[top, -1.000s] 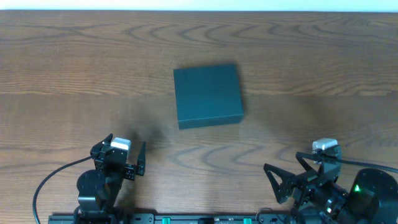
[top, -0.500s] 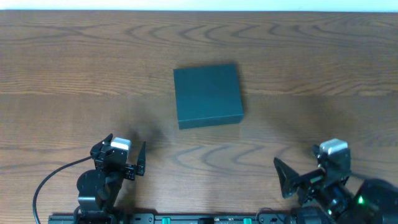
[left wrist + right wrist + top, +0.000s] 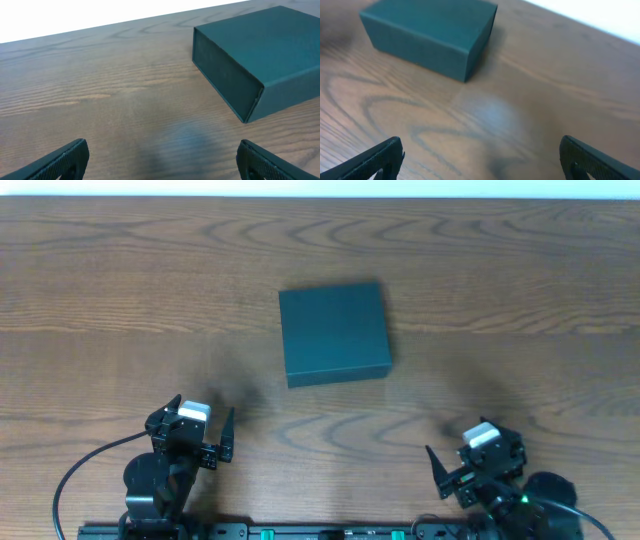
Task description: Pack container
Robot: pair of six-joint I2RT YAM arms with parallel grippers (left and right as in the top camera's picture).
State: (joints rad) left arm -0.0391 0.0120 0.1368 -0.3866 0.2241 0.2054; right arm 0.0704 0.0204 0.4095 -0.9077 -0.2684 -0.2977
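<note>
The container (image 3: 334,333) is a dark teal-green square box with its lid shut, lying on the wooden table near the middle. It shows at the upper right of the left wrist view (image 3: 250,55) and at the upper left of the right wrist view (image 3: 430,30). My left gripper (image 3: 195,432) is open and empty near the front edge, to the left of and in front of the box; its fingers frame bare wood (image 3: 160,160). My right gripper (image 3: 475,465) is open and empty at the front right, its fingers wide apart over bare wood (image 3: 480,160).
The wooden table (image 3: 120,300) stretches to a white back edge. A black cable (image 3: 75,470) loops from the left arm's base at the front left. No snack packets or other items show in any view.
The right arm has swung left and turned at the front edge, its gripper staying open. The left arm and the box have not moved.
</note>
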